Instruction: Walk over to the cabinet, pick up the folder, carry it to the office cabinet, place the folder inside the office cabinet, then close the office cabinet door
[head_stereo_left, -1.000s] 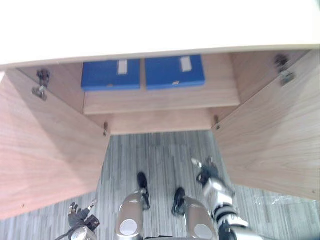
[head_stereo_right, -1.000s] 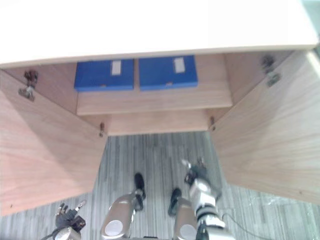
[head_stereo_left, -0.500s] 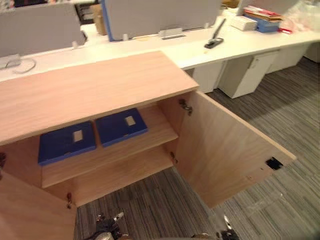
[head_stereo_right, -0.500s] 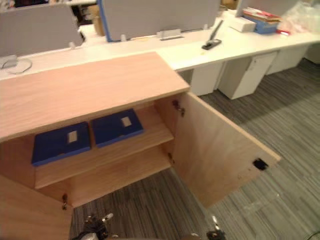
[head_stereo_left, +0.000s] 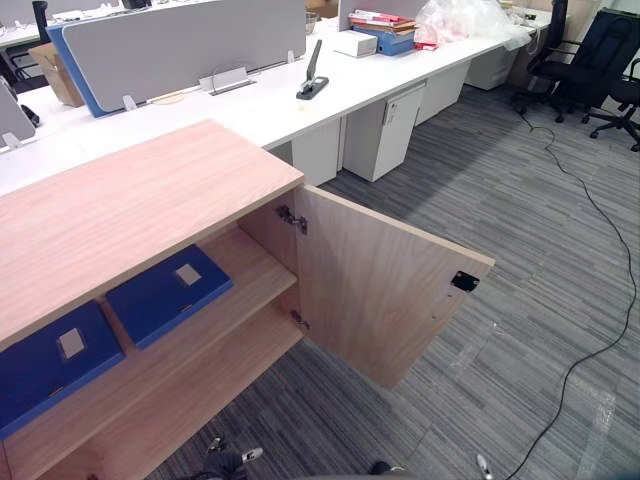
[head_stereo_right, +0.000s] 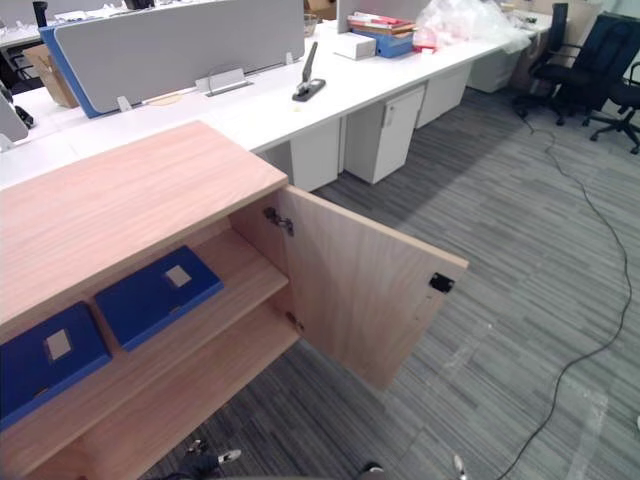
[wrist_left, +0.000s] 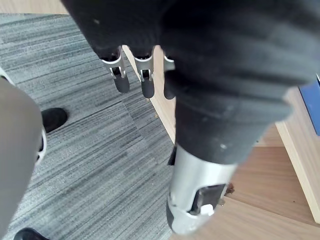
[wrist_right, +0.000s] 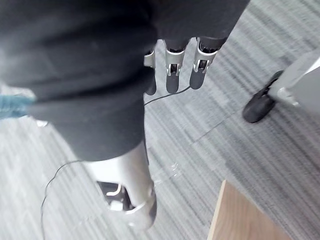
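Note:
Two blue folders lie flat side by side on the upper shelf of the wooden cabinet (head_stereo_left: 130, 205), one (head_stereo_left: 168, 293) nearer the open right door (head_stereo_left: 375, 285), the other (head_stereo_left: 50, 365) farther left. My left hand (wrist_left: 144, 80) hangs low over the carpet in front of the cabinet, fingers straight, holding nothing. It shows as fingertips (head_stereo_left: 228, 462) at the lower edge of the left eye view. On the other side my right hand (wrist_right: 172, 70) hangs beside the door's lower corner, open and empty.
The open door juts out to the right over grey striped carpet. Behind the cabinet runs a long white desk (head_stereo_left: 300, 105) with grey dividers (head_stereo_left: 190, 45) and a white drawer unit (head_stereo_left: 385, 130) under it. Black office chairs (head_stereo_left: 590, 60) stand far right.
The camera has swung up and to the right, so the whole picture has shifted from looking straight down to looking across the room. Both folders stay on the shelf; both hands still hang empty.

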